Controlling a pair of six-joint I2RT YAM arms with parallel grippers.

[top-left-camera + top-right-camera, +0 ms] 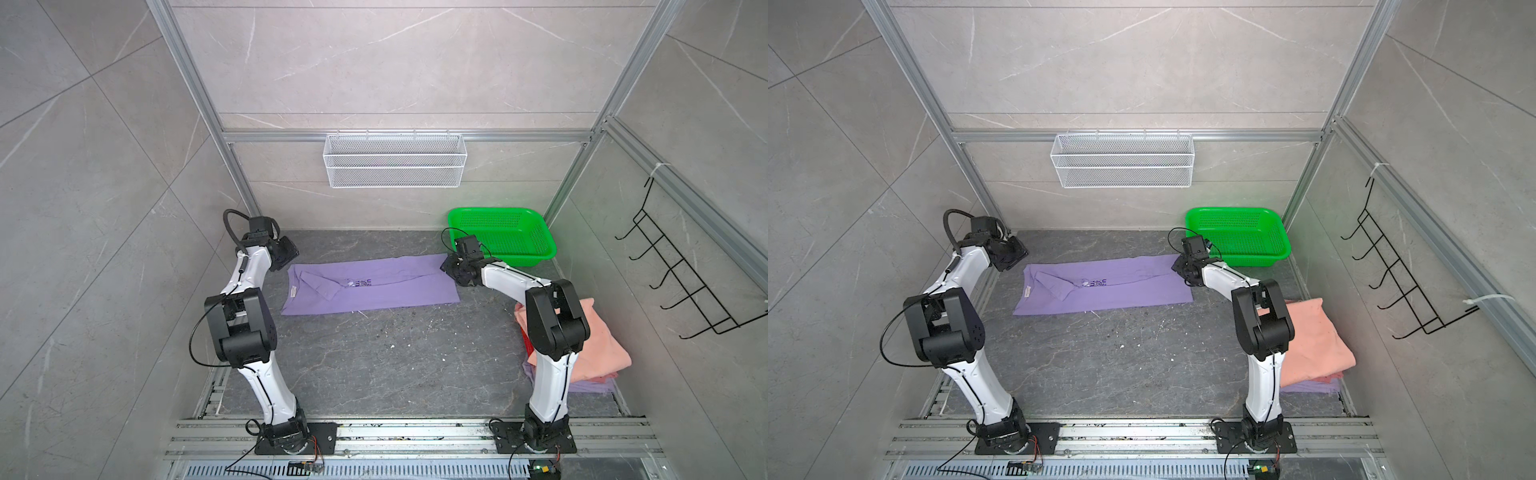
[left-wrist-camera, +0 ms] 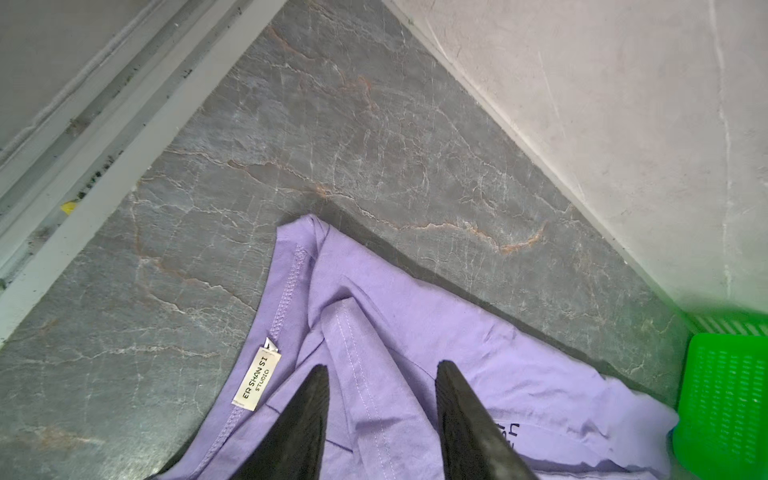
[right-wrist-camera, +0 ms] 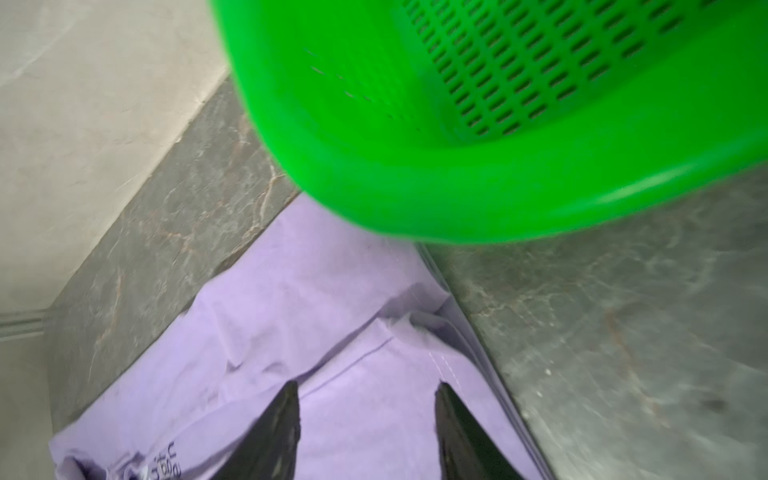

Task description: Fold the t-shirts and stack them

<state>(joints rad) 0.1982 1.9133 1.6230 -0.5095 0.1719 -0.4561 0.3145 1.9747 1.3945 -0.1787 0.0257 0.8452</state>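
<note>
A lavender t-shirt [image 1: 374,286] [image 1: 1108,286] with a dark print lies folded into a long strip across the back of the table. My left gripper [image 1: 286,253] [image 2: 382,365] hovers open over its collar end, beside the white neck label [image 2: 256,384], with only loose cloth under the fingers. My right gripper [image 1: 451,268] [image 3: 368,385] stands open over the hem end, holding nothing. At the right edge a folded salmon pink t-shirt [image 1: 602,345] [image 1: 1316,336] tops a stack, with a lavender one [image 1: 590,386] beneath, partly hidden by my right arm.
A green mesh basket [image 1: 523,261] [image 3: 457,199] stands at the back right, close to the right gripper and the shirt's hem end. A white wire basket [image 1: 395,162] hangs on the rear wall. A black hook rack [image 1: 685,266] hangs on the right wall.
</note>
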